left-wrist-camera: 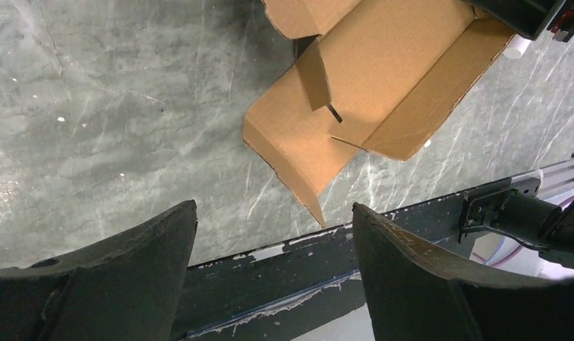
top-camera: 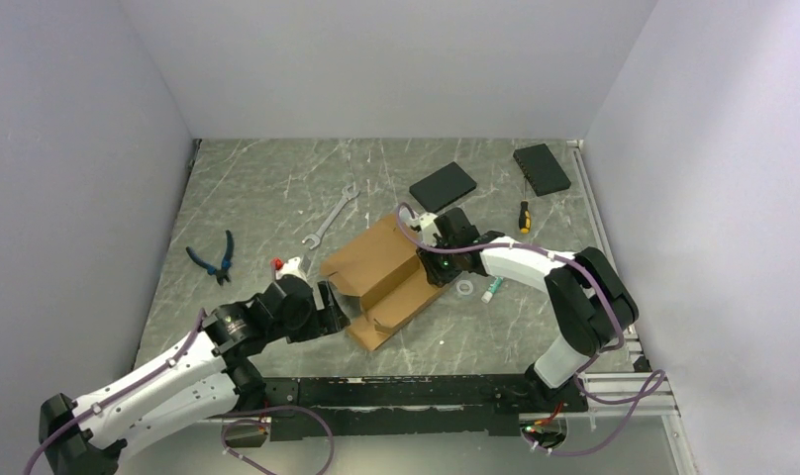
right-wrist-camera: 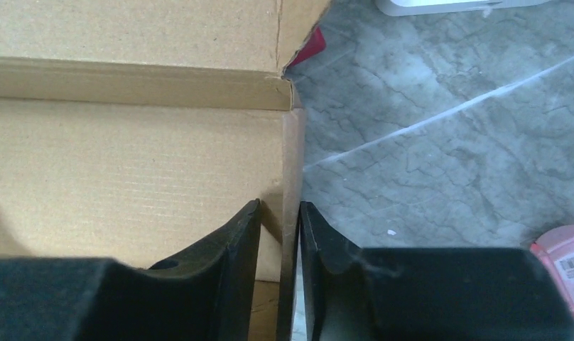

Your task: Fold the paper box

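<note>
Two black fingers of the right gripper (right-wrist-camera: 280,209) straddle an upright side wall of the paper box (top-camera: 384,272) near its corner, with the jaws drawn almost together. The outer finger lies against the wall. A sliver of cardboard shows between the inner finger and the wall, so I cannot tell whether the board is truly pinched. The left gripper (left-wrist-camera: 273,213) hangs with its jaws wide apart and nothing between them, over the near strip of the table (top-camera: 267,183). The box's pointed corner flap (left-wrist-camera: 291,160) is just ahead of it, untouched.

The box lies near the middle of the table, between the two grippers. It is partly formed, with one long wall raised and a small tab (left-wrist-camera: 312,74) standing inside.

The step in hand looks like raising and locking the side walls. To do it well, the right gripper should probably seat squarely on its wall, close to the crease, and hold it upright without bending it over. The left gripper would best come in low and push the loose flap along its scored line, not at its tip, so the board hinges instead of buckling. Light cardboard on a smooth marbled table will likely slide if only one side pushes, so the two should press toward one another.
</note>
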Controlling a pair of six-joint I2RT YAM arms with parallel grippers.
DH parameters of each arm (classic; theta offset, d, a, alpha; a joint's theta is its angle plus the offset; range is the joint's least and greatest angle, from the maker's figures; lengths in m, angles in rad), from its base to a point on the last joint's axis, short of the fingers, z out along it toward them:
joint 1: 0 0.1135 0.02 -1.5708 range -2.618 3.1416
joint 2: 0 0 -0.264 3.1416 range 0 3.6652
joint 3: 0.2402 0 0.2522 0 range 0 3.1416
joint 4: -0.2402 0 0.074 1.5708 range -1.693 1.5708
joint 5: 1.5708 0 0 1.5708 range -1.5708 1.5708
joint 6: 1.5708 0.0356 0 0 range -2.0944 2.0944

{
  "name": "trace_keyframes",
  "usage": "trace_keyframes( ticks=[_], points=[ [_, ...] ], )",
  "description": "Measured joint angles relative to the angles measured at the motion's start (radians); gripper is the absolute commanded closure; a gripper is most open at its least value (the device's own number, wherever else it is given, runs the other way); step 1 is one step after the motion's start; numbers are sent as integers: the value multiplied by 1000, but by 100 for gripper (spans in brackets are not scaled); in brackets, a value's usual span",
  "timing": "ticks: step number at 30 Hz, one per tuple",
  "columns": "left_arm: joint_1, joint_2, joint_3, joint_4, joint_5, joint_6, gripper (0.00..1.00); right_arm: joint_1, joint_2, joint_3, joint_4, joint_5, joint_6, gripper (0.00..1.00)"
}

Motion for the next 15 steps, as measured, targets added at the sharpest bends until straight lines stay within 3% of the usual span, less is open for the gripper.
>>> trace_keyframes(
  ticks=[9, 13, 15],
  points=[
    [0, -74, -55, 84, 63, -13, 30, 1, -45, 0, -7, -45, -13, 63],
    [0, -72, -73, 90, 64, -14, 34, 0, -81, 0, -9, -54, -16, 70],
    [0, -62, -73, 91, 67, -15, 34, 0, -85, 0, -9, -56, -16, 79]
  ],
)
